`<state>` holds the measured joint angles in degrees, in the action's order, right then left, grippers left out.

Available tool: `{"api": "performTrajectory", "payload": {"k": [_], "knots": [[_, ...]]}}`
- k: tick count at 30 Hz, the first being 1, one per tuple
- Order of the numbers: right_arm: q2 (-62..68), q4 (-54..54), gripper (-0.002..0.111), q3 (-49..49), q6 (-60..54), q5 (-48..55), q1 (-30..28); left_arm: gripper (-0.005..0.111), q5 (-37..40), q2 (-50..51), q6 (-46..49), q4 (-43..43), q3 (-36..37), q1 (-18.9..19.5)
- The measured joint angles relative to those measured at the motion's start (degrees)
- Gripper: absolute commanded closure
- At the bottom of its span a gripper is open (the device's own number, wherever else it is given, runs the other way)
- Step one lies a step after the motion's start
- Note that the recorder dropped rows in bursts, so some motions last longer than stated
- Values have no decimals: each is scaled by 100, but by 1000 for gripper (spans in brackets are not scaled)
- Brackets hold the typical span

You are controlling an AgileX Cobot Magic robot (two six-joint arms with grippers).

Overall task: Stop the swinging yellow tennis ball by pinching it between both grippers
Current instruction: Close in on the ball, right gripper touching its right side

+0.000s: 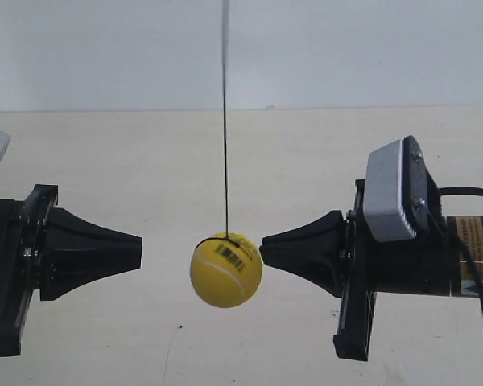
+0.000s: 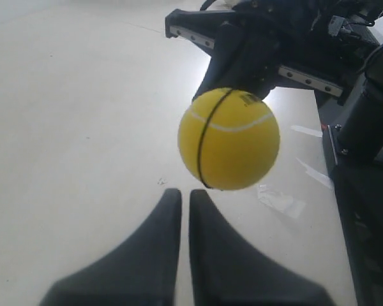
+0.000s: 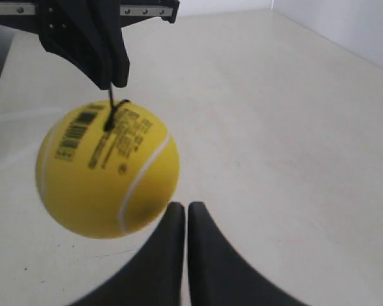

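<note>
The yellow tennis ball (image 1: 225, 270) hangs from a black string (image 1: 225, 121) well above the pale table, between the two black grippers. The wedge tip of the arm at the exterior view's right (image 1: 263, 244) is at the ball's side, touching or nearly so. The tip of the arm at the exterior view's left (image 1: 140, 248) stands a ball's width away. In the left wrist view the ball (image 2: 228, 139) floats beyond my shut left gripper (image 2: 185, 191). Barcode and seam showing, the ball (image 3: 105, 169) sits beside my shut right gripper (image 3: 182, 205). Neither holds anything.
A white wall rises behind the table (image 1: 322, 161). A grey-white camera box (image 1: 394, 191) sits on the arm at the exterior view's right. Dark equipment (image 2: 367, 159) and tape scraps (image 2: 277, 197) lie beside the opposite arm in the left wrist view.
</note>
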<state>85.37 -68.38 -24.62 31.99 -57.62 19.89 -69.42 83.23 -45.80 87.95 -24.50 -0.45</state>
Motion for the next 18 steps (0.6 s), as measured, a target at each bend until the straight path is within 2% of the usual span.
{"api": "performTrajectory", "payload": {"k": [14, 15, 18], "knots": [[211, -163, 108, -104, 0, -179, 0, 102, 0, 9, 81, -125, 0, 0], [211, -174, 108, -104, 12, -179, 0, 102, 0, 39, 81, -125, 0, -25], [214, -222, 108, -104, 12, -189, 0, 102, 0, 424, 178, -164, 0, -434]]}}
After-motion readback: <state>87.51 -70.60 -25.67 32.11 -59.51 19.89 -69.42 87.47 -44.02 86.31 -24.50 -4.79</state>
